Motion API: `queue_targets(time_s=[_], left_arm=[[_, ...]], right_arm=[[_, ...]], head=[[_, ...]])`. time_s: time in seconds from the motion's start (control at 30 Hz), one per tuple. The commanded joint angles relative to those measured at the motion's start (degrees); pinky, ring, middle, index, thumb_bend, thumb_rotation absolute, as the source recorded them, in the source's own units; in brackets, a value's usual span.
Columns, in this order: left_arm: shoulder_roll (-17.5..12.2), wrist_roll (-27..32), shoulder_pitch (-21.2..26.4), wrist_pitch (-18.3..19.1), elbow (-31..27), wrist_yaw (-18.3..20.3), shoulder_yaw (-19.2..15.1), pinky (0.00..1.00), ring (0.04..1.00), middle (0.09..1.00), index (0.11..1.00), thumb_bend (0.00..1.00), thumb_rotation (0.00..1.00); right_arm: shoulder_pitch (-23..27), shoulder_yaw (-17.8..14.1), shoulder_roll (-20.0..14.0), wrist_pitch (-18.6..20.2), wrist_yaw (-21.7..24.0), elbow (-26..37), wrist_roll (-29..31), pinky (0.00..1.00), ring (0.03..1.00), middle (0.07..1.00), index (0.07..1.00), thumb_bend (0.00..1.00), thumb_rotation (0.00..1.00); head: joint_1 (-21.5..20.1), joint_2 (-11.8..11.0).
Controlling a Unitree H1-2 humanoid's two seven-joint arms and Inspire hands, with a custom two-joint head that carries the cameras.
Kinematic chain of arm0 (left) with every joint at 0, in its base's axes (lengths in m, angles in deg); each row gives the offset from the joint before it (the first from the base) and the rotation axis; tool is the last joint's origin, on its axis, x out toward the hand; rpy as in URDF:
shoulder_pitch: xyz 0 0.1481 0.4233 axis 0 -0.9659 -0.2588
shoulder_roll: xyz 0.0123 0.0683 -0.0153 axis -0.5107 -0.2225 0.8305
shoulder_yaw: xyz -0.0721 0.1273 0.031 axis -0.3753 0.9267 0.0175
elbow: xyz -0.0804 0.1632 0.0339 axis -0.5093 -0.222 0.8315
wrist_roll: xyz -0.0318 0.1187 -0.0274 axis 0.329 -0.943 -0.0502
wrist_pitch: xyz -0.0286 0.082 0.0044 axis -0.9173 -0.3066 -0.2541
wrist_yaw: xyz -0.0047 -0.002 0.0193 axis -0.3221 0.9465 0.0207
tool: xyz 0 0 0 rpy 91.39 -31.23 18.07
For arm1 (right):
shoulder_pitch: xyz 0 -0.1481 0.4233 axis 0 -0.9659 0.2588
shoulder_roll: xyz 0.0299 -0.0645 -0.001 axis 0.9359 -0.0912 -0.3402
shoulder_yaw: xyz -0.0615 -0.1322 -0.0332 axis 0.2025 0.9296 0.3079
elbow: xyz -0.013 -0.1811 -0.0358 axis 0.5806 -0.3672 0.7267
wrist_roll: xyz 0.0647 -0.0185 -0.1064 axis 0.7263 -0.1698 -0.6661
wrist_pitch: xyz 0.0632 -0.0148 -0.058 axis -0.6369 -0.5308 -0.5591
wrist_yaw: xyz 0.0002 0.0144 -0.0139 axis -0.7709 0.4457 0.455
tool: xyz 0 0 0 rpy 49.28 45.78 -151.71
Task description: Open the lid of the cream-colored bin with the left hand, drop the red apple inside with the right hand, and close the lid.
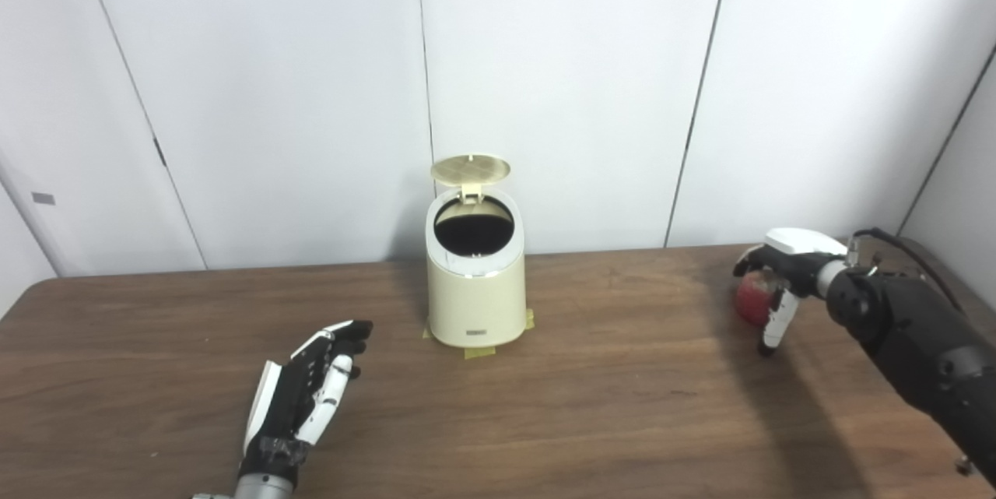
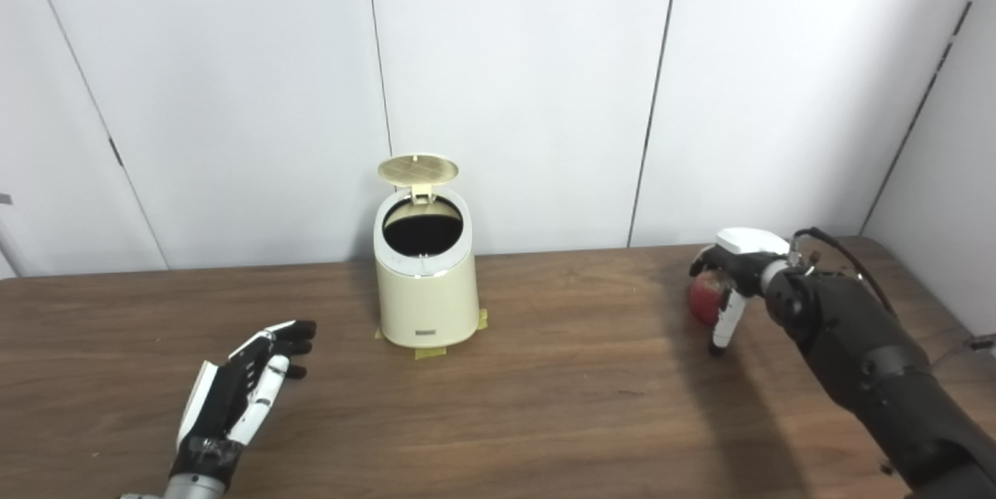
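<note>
At the far left of my view, my left hand rests low over the brown wooden desk, palm turned inward, its fingers extended and spread loosely, grasping nothing. It sits in front of and to the left of the bin, a little apart from it.

In the middle stands the cream-colored bin, upright near the back of the desk, held in place by strips of yellowish tape at its base. Its round lid is already swung up and back on a rear hinge, so the dark opening faces up and slightly toward me.

At the far right, well apart from the bin, my right hand is curled over the red apple from above. The fingers wrap down around it; they are still closing on the fruit, and the apple is still touching the desk.

The relation that matters: the bin's opening lies to the left of the apple and higher than it, at much the same depth on the desk. I judge the next move to be a lift and a long leftward carry until the apple hangs over the opening. The raised lid stands behind the opening, so coming in from the right or front should avoid it. The left hand is nearer the bin and well placed to shut the lid afterward.
</note>
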Motion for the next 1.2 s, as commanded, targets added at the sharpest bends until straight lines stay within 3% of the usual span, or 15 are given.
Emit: queue_targets(time_s=[0.0, 0.07, 0.2, 0.43, 0.63, 0.73, 0.83, 0.9, 1.0, 1.1, 1.17], left_arm=[[0.03, -0.29, 0.65, -1.22, -1.07, -0.2, 0.22, 0.66, 0.772, 0.787, 0.753, 0.21, 0.75], [-0.02, -0.46, 0.66, -1.34, -0.99, -0.24, 0.26, 0.66, 0.772, 0.787, 0.753, 0.21, 0.75], [0.07, -0.32, 0.67, -1.28, -0.79, -0.37, 0.19, 0.66, 0.771, 0.785, 0.751, 0.22, 0.75], [0.06, -0.02, 0.64, -0.65, -1.07, -0.14, 0.21, 0.66, 0.773, 0.786, 0.752, 0.22, 0.75], [-0.02, 0.2, 0.7, -1.19, -0.75, 0.04, 0.31, 0.67, 0.779, 0.791, 0.754, 0.22, 0.75], [-0.05, 0.08, 0.68, -0.86, -0.87, 0.06, 0.32, 0.67, 0.78, 0.792, 0.756, 0.23, 0.75], [0.06, 0.09, 0.73, -0.45, -0.9, -0.01, 0.23, 0.68, 0.781, 0.791, 0.756, 0.23, 0.76], [0.08, -0.15, 0.83, -0.48, -0.73, -0.12, 0.25, 0.67, 0.779, 0.79, 0.755, 0.23, 0.75], [0.1, -0.46, 0.95, -0.7, -0.59, -0.24, 0.34, 0.67, 0.775, 0.787, 0.754, 0.22, 0.76], [0.25, -0.78, 1.11, -0.69, -0.38, -0.5, 0.37, 0.67, 0.772, 0.785, 0.753, 0.22, 0.75], [0.29, -1.02, 1.23, -0.78, -0.17, -0.62, 0.44, 0.67, 0.775, 0.786, 0.754, 0.21, 0.75]], right_arm=[[1.53, -0.63, 1.47, -0.22, -9.42, -2.32, -1.6, 0.45, 0.504, 0.57, 0.533, 0.59, 0.05], [1.66, -1.26, 2.47, 0.26, -12.93, -4.14, -1.46, 0.4, 0.429, 0.506, 0.509, 0.53, 0.01], [1.69, -1.18, 3.02, 2.33, -15.01, -4.2, -1.98, 0.36, 0.4, 0.517, 0.499, 0.52, 0.0], [1.74, -0.78, 3.02, 3.21, -16.02, -3.66, -2.53, 0.37, 0.408, 0.534, 0.49, 0.51, 0.0], [1.89, -0.34, 3.01, 3.52, -15.55, -1.72, -3.09, 0.35, 0.385, 0.48, 0.547, 0.51, 0.0], [0.79, -0.83, 2.17, 1.11, -14.59, 3.57, -2.11, 0.36, 0.399, 0.495, 0.528, 0.52, 0.0], [-0.93, -1.1, 0.45, -3.08, -12.07, 14.22, -1.42, 0.38, 0.424, 0.518, 0.488, 0.52, 0.0], [-2.25, -2.34, 0.29, -2.86, -8.68, 23.19, -0.48, 0.33, 0.403, 0.487, 0.496, 0.52, 0.0], [-3.22, -3.85, 1.23, -1.57, -5.09, 33.32, -0.65, 0.3, 0.408, 0.514, 0.483, 0.52, 0.0], [-2.82, -4.42, 2.54, -0.7, -1.18, 40.17, -1.47, 0.36, 0.443, 0.551, 0.461, 0.51, 0.0], [-2.32, -4.43, 3.27, -1.52, 0.61, 43.37, -1.67, 0.48, 0.465, 0.532, 0.46, 0.52, 0.0]], head=[[-0.08, 0.04], [-0.13, 0.0], [-0.11, -0.05], [-0.2, 0.07], [-0.26, 0.11], [-0.27, 0.15], [-0.33, 0.14], [-0.36, 0.03], [-0.37, 0.03], [-0.3, -0.02], [-0.15, -0.13]])
